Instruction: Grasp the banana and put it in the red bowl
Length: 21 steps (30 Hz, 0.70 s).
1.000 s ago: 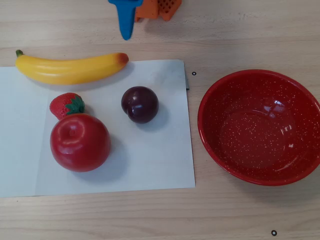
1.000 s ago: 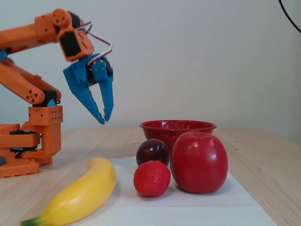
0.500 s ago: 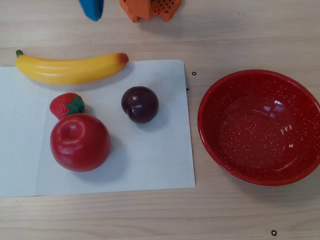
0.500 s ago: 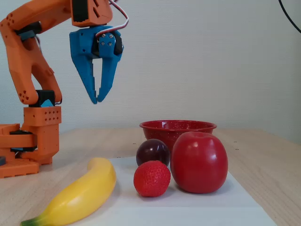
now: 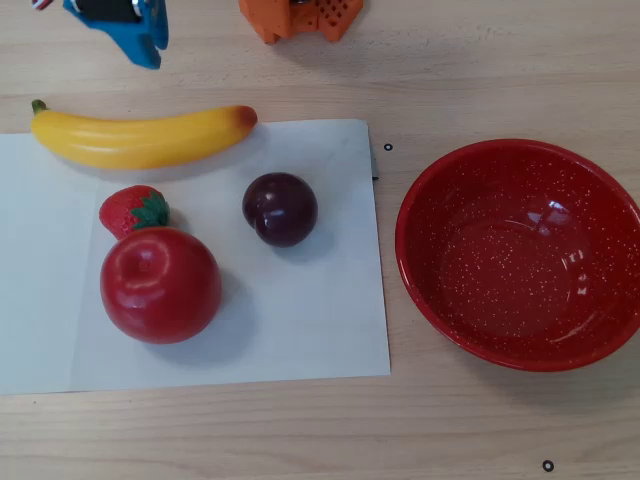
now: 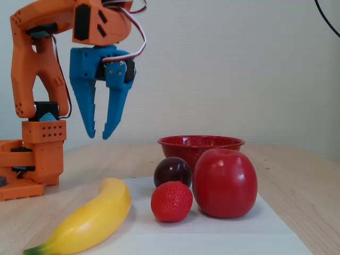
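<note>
The yellow banana [image 5: 140, 137] lies across the top edge of the white sheet in the overhead view, green stem to the left; in the fixed view the banana [image 6: 93, 218] runs toward the camera at lower left. The red speckled bowl [image 5: 520, 252] sits empty at the right, and in the fixed view the bowl [image 6: 201, 143] stands behind the fruit. My blue gripper [image 6: 99, 135] hangs in the air above the banana's far end, fingers pointing down and slightly apart, with nothing between them. In the overhead view only part of the gripper [image 5: 140, 40] shows at the top left.
A red apple [image 5: 160, 284], a strawberry [image 5: 134, 210] and a dark plum [image 5: 280, 208] rest on the white paper sheet [image 5: 300, 310] between banana and bowl. The orange arm base [image 6: 37, 164] stands at the left in the fixed view.
The gripper has swung left and come down toward the banana, and its fingers have spread from nearly closed to a small gap. The fruit and the bowl have not moved.
</note>
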Each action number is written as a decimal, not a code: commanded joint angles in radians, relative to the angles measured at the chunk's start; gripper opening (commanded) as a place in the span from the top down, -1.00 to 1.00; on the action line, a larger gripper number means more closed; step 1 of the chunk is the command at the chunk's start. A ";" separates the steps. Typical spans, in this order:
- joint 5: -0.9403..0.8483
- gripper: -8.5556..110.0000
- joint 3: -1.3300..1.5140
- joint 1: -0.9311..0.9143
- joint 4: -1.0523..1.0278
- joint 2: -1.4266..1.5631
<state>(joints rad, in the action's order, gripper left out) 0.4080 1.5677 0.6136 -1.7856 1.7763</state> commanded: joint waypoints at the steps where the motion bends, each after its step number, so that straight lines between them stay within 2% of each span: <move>1: 0.041 0.69 -0.124 0.037 0.000 0.023; 6: 0.149 0.58 -0.109 0.084 0.051 -0.028; 21: 0.161 0.20 0.005 0.135 0.281 -0.132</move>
<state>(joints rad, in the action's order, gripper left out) 0.5415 1.6045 0.7302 -1.5309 1.6076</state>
